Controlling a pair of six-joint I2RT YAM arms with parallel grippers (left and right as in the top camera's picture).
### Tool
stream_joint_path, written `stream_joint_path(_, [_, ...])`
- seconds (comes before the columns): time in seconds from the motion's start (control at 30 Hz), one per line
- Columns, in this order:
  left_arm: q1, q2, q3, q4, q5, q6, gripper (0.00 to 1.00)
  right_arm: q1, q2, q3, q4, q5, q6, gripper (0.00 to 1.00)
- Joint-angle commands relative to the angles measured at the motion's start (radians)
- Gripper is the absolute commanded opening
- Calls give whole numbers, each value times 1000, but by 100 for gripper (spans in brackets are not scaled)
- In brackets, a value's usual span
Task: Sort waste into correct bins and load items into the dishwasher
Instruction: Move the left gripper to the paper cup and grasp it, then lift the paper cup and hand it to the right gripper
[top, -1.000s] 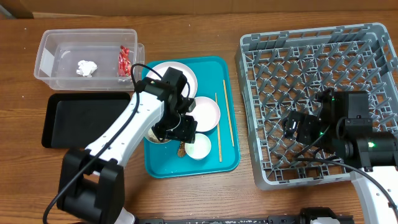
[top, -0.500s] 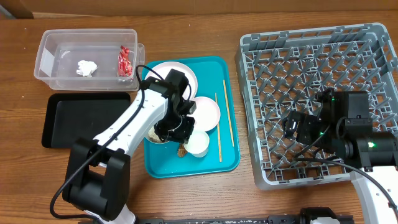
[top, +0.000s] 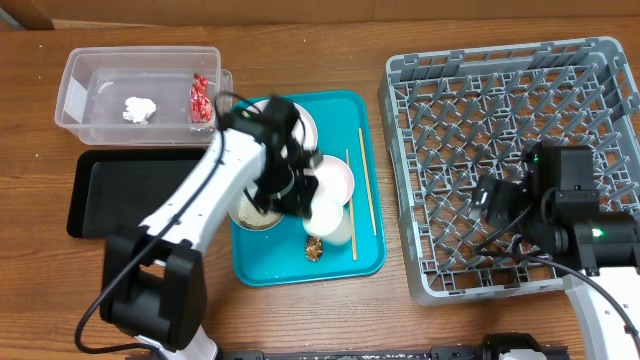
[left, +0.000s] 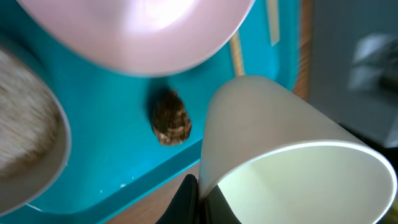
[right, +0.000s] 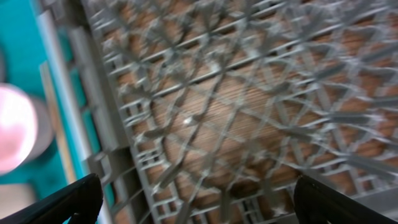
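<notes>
— Wooden table (top: 300, 320) underneath. What's in the jaws?
— The left gripper (top: 297, 196) clamps a white cup (left: 292, 149), tilted above the teal tray (top: 365, 255) (brown scrap (left: 170, 118) just below). The right gripper (right: 199, 193) gapes wide over the dish rack (top: 520, 100).
— Progress?
— Early, I'd say. The tissue (top: 140, 109) and wrapper (top: 200, 98) lie in the clear tub (top: 75, 85). The plate (top: 300, 118), pink bowl (top: 335, 175), rice bowl (top: 250, 212) and chopsticks (top: 366, 185) are not yet racked.

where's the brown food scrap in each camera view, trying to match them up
Overhead: the brown food scrap lies on the teal tray, near its lower edge, just below the white cup.
Left wrist: the brown food scrap is centre-left on the tray, left of the cup.
Right wrist: not in it.
Shared landmark: the pale pink bowl, top of the left wrist view, left edge of the right wrist view.
</notes>
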Motion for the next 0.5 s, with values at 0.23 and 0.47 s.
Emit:
stream_joint_path(0.23, [155, 10, 180, 412, 789, -29, 4, -48, 13, 32, 338, -462, -114, 100])
stream_joint_path(0.47, [134, 10, 180, 528, 940, -100, 4, -48, 57, 32, 418, -1094, -375, 100])
